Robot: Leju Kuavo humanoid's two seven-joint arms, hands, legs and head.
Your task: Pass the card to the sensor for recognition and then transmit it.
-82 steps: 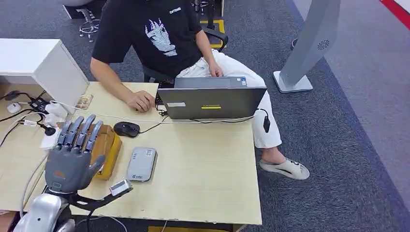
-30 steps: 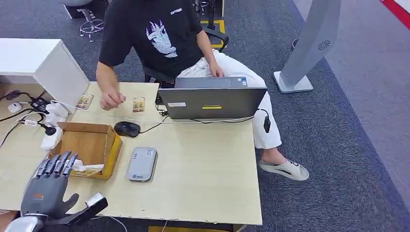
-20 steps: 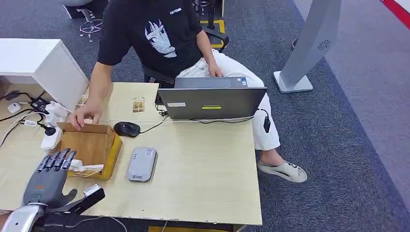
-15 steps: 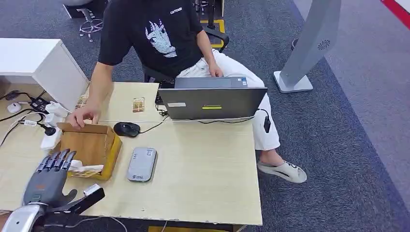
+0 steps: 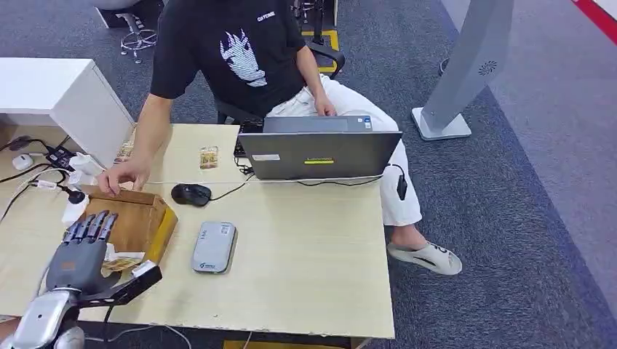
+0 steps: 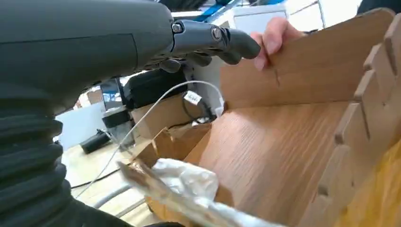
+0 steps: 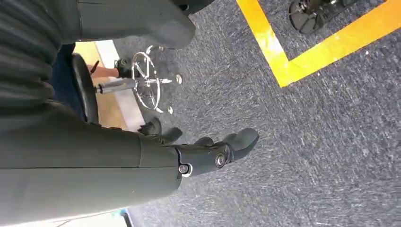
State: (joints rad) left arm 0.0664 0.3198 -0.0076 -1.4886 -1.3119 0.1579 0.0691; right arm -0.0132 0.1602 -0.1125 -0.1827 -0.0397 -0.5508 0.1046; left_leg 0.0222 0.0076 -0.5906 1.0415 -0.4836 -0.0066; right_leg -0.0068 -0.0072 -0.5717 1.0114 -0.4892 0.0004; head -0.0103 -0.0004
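A small card [image 5: 209, 157] lies flat on the table [image 5: 305, 254] beside the laptop. The grey card sensor [image 5: 213, 247] lies near the table's front. My left hand [image 5: 81, 251] hovers with straight, spread fingers over the near side of a cardboard box [image 5: 145, 218] and holds nothing. In the left wrist view the fingers [image 6: 213, 35] reach over the box floor [image 6: 283, 137], where a crinkled clear packet [image 6: 189, 182] lies. A person's hand [image 5: 120, 174] grips the box's far wall and tilts it. My right hand [image 7: 213, 151] hangs over the carpet with nothing in it.
The seated person works behind an open laptop [image 5: 320, 149]. A black mouse [image 5: 190, 193] and its cable lie between the box and the laptop. A white cabinet [image 5: 65, 94], plugs and cables [image 5: 65, 185] crowd the table's left. Another card [image 5: 125, 151] lies by the cabinet.
My left hand drew back to the table's front edge, then came forward over the box again. The person laid a card by the laptop, then gripped the box's far wall and tipped it.
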